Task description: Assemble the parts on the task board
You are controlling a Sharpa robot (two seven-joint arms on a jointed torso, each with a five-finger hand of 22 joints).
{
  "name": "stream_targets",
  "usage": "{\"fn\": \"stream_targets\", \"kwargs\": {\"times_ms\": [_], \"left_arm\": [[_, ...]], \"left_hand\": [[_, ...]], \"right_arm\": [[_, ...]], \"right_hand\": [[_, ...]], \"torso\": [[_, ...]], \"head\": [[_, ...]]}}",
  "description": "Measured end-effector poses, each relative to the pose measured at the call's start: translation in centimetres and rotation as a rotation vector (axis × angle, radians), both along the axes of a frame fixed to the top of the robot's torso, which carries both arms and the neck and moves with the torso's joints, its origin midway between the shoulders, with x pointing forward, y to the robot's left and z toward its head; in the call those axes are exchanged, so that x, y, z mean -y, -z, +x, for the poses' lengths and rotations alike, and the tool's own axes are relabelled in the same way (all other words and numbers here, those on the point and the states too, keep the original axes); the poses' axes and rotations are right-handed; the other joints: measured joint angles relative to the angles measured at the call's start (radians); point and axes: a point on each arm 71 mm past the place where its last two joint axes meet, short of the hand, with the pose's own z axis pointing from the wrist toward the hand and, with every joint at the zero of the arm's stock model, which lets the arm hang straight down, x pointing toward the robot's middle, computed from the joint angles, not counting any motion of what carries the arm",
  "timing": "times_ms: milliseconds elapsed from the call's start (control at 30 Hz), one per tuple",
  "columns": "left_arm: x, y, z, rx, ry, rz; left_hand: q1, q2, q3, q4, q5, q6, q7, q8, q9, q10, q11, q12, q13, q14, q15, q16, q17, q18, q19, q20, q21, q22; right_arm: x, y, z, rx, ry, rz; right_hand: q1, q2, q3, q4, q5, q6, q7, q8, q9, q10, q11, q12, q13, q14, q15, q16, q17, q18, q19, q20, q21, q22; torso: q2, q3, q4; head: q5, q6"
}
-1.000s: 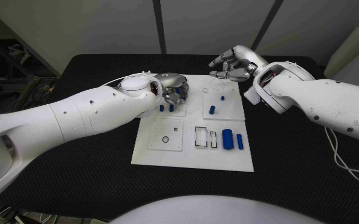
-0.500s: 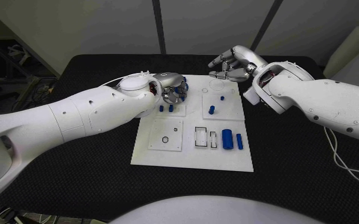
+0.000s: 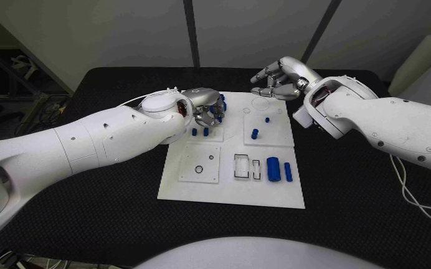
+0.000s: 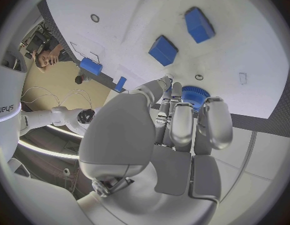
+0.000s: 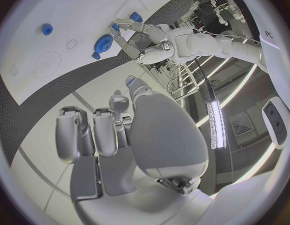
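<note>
I see the left hand (image 3: 207, 108) over the far left corner of the task board (image 3: 232, 193), fingers curled together beside a blue gear (image 4: 195, 94); in the left wrist view the toothed rim of that gear shows just past the fingertips (image 4: 173, 90), not between them, so I don't read it as pinched. Two blue pegs (image 3: 199, 131) stand upright on the board just nearer than that hand, side by side.

My right hand (image 3: 283, 76) hovers past the board's far right corner, above the black table (image 3: 108, 219), fingers curled inward; the right wrist view shows nothing between them.

On the board's far right panel a small blue pin (image 3: 266, 118) stands with a short blue cylinder (image 3: 254, 132) upright near it. On the near right, a thick blue cylinder (image 3: 272, 169) and a thinner blue rod (image 3: 288, 169) lie side by side, just beside two rectangular slots (image 3: 242, 164). The near left panel carries a black O-ring (image 3: 198, 168).
</note>
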Motion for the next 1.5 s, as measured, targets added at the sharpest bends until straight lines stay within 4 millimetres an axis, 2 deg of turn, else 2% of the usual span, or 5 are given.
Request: {"fn": "stream_targets", "kwargs": {"times_ms": [167, 200, 300, 333, 1500], "left_arm": [[-0.4, -1.0, 0.1, 0.018, -0.009, -0.026], [-0.4, -1.2, 0.1, 0.022, -0.010, -0.031], [-0.7, -1.8, 0.1, 0.033, -0.014, -0.043], [-0.8, -1.9, 0.1, 0.035, -0.016, -0.045], [-4.9, -1.8, 0.0, -0.003, -0.084, 0.008]], "left_hand": [[-0.009, -0.001, 0.000, 0.000, 0.000, 0.004, -0.004, -0.003, 0.000, 0.005, 0.001, -0.005, -0.001, 0.000, 0.000, 0.004, 0.001, -0.003, 0.004, 0.004, 0.005, 0.000], [-0.009, -0.001, 0.000, 0.000, 0.000, 0.004, -0.004, -0.003, 0.000, 0.005, 0.001, -0.005, -0.001, 0.000, 0.000, 0.004, 0.002, -0.054, 0.004, 0.004, 0.005, 0.000], [-0.009, -0.002, 0.000, 0.000, 0.000, 0.007, 0.000, -0.003, -0.001, 0.011, 0.002, -0.005, -0.001, 0.000, 0.000, 0.004, 0.002, -0.052, 0.004, 0.003, 0.005, 0.000], [-0.012, -0.005, 0.000, 0.000, 0.000, 0.007, 0.000, -0.003, -0.001, 0.012, 0.001, -0.007, -0.001, 0.000, 0.000, 0.004, 0.002, -0.030, 0.007, 0.000, 0.005, 0.000], [-0.025, -0.011, 0.000, 0.000, 0.000, 0.029, 0.000, -0.007, -0.005, 0.033, 0.001, -0.020, -0.001, 0.000, 0.000, 0.004, -0.003, -0.030, 0.007, 0.000, 0.013, 0.000]], "right_arm": [[0.0, 0.0, 0.0, 0.000, 0.001, 0.000], [0.0, 0.0, 0.0, 0.000, 0.001, 0.000], [0.1, 0.0, 0.0, 0.000, 0.003, 0.000], [0.1, 0.0, 0.0, 0.000, 0.003, -0.001], [0.1, 0.1, 0.2, 0.000, 0.007, -0.002]], "right_hand": [[0.000, 0.000, 0.000, 0.000, 0.000, 0.000, 0.000, 0.000, 0.000, 0.000, 0.000, 0.000, 0.000, 0.000, 0.000, 0.000, 0.000, 0.000, 0.000, 0.000, 0.000, 0.000], [0.000, 0.000, 0.000, 0.000, 0.000, 0.000, 0.000, 0.000, 0.000, 0.000, 0.000, 0.000, 0.000, 0.000, 0.000, 0.000, 0.000, 0.000, 0.000, 0.000, 0.000, 0.000], [0.000, 0.000, 0.000, 0.000, 0.000, 0.000, 0.000, 0.000, 0.000, 0.000, 0.000, 0.000, 0.000, 0.000, 0.000, 0.000, 0.000, 0.000, 0.000, 0.000, 0.000, 0.000], [0.000, 0.000, 0.000, 0.000, 0.000, 0.000, 0.000, 0.000, 0.000, 0.000, 0.000, 0.000, 0.000, 0.000, 0.000, 0.000, 0.000, 0.000, 0.000, 0.000, 0.000, 0.000], [0.000, 0.000, 0.003, 0.003, 0.000, 0.000, 0.000, 0.000, 0.000, 0.000, 0.000, 0.000, 0.000, 0.000, 0.000, 0.000, 0.000, 0.000, 0.000, 0.000, 0.000, 0.000]], "torso": [[-0.001, -0.0004, 0.0007], [-0.001, -0.0006, 0.0007], [-0.001, -0.0010, 0.0007], [-0.001, -0.0011, 0.0007], [0.002, 0.0000, -0.0011]], "head": [[0.002, 0.004], [0.002, 0.005], [0.002, 0.005], [0.003, 0.005], [0.014, 0.001]]}}
